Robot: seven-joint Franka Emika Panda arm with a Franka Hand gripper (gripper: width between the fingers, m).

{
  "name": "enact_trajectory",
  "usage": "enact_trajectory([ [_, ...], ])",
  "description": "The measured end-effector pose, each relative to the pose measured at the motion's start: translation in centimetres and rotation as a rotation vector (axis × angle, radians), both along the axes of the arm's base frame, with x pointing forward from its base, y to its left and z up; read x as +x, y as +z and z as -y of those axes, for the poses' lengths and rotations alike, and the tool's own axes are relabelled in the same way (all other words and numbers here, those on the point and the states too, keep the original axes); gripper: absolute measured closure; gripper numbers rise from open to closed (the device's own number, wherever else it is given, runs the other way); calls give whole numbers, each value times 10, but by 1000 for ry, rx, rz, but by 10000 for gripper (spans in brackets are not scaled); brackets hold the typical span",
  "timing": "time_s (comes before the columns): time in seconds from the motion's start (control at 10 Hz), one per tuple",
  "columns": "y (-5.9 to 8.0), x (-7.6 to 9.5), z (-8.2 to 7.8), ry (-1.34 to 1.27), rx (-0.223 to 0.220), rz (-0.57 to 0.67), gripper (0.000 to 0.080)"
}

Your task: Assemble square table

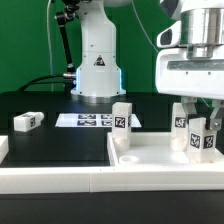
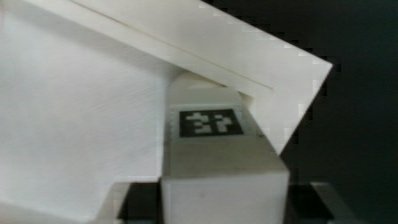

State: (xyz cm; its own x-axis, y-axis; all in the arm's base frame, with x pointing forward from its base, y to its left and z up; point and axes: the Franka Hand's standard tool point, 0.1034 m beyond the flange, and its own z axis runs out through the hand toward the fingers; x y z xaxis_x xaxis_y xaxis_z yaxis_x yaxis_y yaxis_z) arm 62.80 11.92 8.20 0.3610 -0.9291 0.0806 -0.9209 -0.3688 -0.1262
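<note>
On the black table (image 1: 50, 140), nearest the camera, the tabletop (image 1: 150, 162) is seen: a large white square tray with a raised rim. Over its right part in the exterior view, the held leg block (image 1: 197, 136), white with a black-and-white tag, is clamped between the closed fingers (image 2: 134, 202) of the gripper (image 1: 196, 112). A standing leg block (image 1: 122, 117) is set at the tabletop's far rim. A lying leg block (image 1: 27, 121) and the marker board (image 1: 88, 120) are placed beyond it. Behind stands the robot base (image 1: 97, 60), whose mark is too small to read.
</note>
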Motion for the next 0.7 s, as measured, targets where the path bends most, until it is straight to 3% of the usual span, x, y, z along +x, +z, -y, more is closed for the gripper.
enact_trajectory([
  [0.7,0,-2,1,-561,99,1,509],
])
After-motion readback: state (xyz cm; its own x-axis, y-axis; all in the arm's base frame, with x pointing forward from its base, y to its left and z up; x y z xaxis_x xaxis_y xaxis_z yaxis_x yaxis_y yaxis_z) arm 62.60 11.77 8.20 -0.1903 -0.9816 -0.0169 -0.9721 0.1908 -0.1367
